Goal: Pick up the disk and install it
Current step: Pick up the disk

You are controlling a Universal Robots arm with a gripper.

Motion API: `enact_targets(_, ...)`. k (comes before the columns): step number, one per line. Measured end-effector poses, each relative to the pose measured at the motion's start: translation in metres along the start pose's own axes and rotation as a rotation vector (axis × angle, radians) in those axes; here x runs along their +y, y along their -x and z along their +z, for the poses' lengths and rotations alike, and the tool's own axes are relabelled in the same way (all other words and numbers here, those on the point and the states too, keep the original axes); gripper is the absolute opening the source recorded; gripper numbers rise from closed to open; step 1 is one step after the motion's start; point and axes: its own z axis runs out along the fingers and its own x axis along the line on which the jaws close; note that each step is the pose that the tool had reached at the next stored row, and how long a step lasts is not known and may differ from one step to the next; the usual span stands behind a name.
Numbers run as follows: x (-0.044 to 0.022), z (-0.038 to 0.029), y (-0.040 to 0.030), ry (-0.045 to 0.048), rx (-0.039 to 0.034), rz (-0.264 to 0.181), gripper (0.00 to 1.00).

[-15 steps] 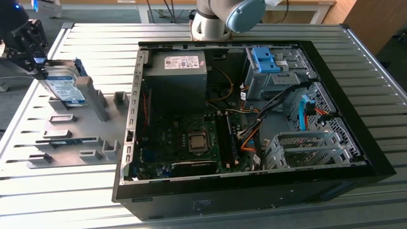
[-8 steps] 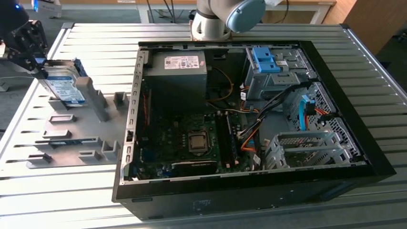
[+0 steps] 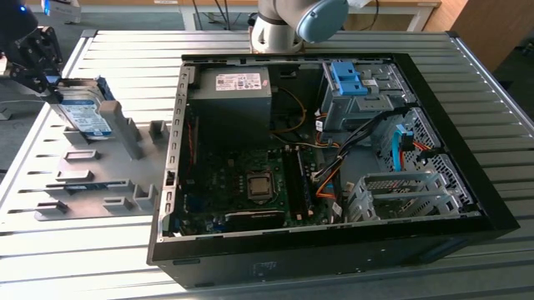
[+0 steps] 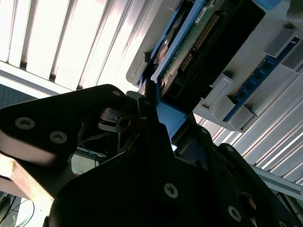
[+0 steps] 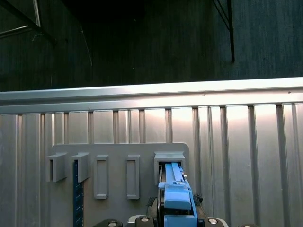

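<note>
The disk (image 3: 84,115) stands on its edge, leaning a little, in a slot of the grey holder plate (image 3: 109,172). This plate lies on the slatted metal desk (image 3: 125,44), at the exterior view's left, beside the open computer case (image 3: 334,256). The exterior view shows the white-and-blue label of the disk, whose writing I cannot read. In the second wrist view the disk (image 4: 199,42) shows its circuit-board side and blue rail. In the first wrist view the blue end of the disk (image 5: 175,198) is just at a slot of the plate (image 5: 118,156). The jaws are closed on the blue rail at the disk's upper end, with a black finger (image 4: 154,123) pressing against it.
</note>
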Motion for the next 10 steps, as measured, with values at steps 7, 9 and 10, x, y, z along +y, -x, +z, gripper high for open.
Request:
enact_targets(7, 0.0000, 0.0000, 0.0000, -0.0007, -0.0001, -0.027, 0.36)
enact_targets(9, 0.0000, 0.0000, 0.0000, -0.0007, -0.0001, -0.028, 0.36)
enact_targets(10, 0.0000, 0.0000, 0.0000, -0.0007, -0.0001, -0.028, 0.36)
